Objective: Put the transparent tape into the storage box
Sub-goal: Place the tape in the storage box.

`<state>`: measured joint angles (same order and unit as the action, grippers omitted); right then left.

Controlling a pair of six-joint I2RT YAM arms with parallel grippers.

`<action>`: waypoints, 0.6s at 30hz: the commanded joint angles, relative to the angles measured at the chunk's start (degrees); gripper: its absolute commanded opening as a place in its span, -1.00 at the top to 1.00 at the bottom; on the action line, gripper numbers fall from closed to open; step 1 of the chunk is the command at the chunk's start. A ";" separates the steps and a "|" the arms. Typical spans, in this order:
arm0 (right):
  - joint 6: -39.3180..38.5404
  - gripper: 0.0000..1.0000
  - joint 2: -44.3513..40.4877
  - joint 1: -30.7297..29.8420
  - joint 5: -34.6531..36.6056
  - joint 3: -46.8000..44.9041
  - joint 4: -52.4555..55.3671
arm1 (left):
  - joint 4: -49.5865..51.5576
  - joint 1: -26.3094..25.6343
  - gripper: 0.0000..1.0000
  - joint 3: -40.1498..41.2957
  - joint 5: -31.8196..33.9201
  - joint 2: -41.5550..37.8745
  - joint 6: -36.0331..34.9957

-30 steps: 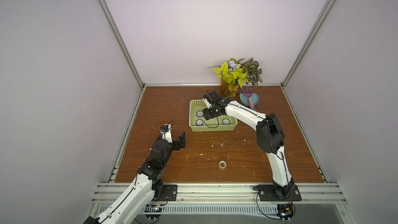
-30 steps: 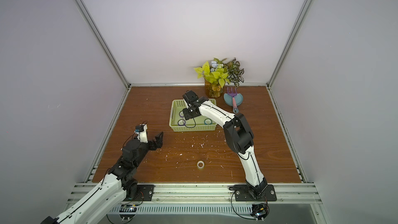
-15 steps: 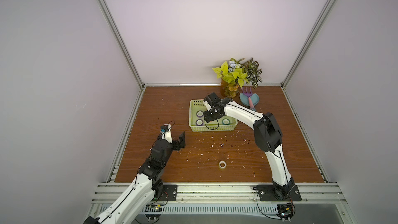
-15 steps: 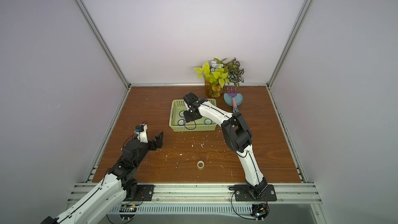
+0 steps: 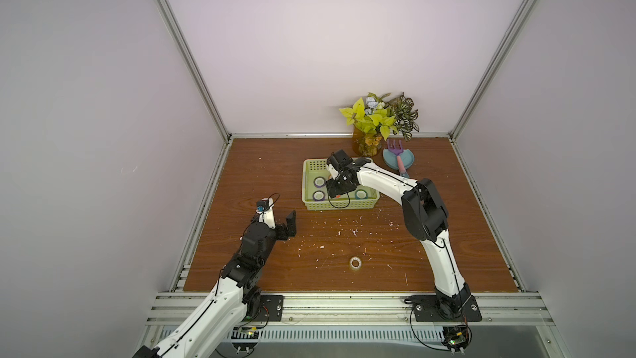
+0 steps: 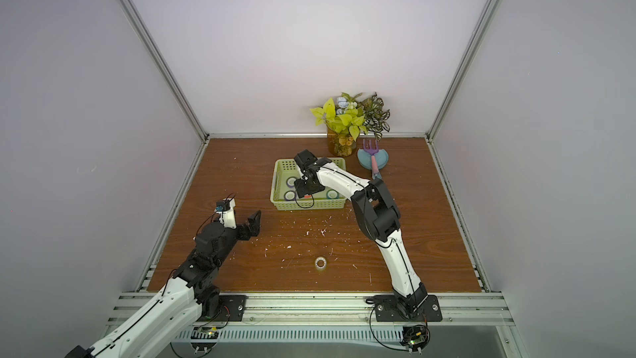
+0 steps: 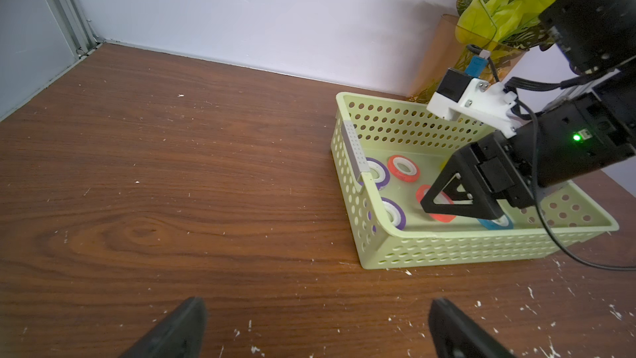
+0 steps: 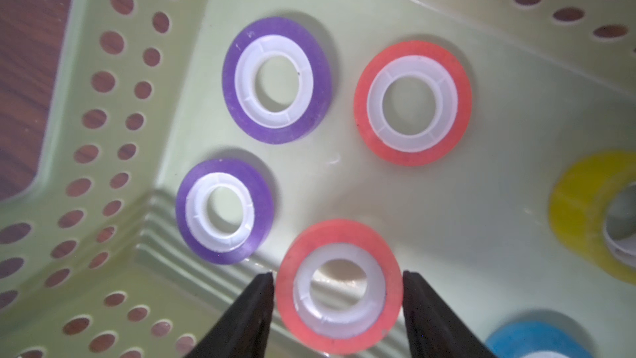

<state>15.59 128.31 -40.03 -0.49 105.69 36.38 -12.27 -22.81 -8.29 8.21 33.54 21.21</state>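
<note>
The light green storage box (image 5: pixel 304 180) (image 6: pixel 275 180) stands on the brown table, and my right gripper (image 5: pixel 335 192) (image 8: pixel 338 273) reaches down into it. Its jaws are open, a finger on each side of an orange-red tape roll (image 8: pixel 344 232) with a thin gap at each finger. Around it on the box floor lie two purple rolls (image 8: pixel 275 29), a second orange-red roll (image 8: pixel 413 49), a yellow roll (image 8: pixel 578 201) and a blue roll (image 8: pixel 530 335). A colourless roll (image 5: pixel 356 263) (image 6: pixel 320 263) lies on the table near the front. My left gripper (image 5: pixel 280 222) (image 7: pixel 318 304) hangs open and empty left of the box.
A vase of green leaves (image 5: pixel 370 125) stands at the back wall behind the box. Beside it is a round blue dish (image 5: pixel 392 163) with a purple and pink toy rake on it. White crumbs are scattered over the table. Walls close in three sides.
My right gripper has sunk a little deeper into the box and its jaws have spread apart around the orange-red roll. The left arm has not moved.
</note>
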 commanded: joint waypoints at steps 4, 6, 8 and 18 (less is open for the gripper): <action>-0.39 -0.49 -3.05 0.17 1.06 3.02 2.90 | -1.17 0.48 -1.00 0.30 -0.05 -0.32 -0.40; -0.52 -0.52 -4.36 0.21 1.77 3.12 3.39 | -1.17 0.49 -1.00 0.30 -0.08 -0.34 -0.46; -0.40 -0.55 -6.20 0.33 2.77 2.54 3.52 | -1.17 0.48 -1.00 0.30 -0.03 -0.32 -0.41; 0.80 -0.66 -18.11 0.25 6.29 -5.84 2.59 | -1.15 0.48 -1.00 0.30 0.01 -0.42 -0.41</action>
<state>15.84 115.28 -39.99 3.57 102.00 38.79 -12.27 -22.81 -8.29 8.21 33.54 21.21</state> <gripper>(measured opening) 0.829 0.997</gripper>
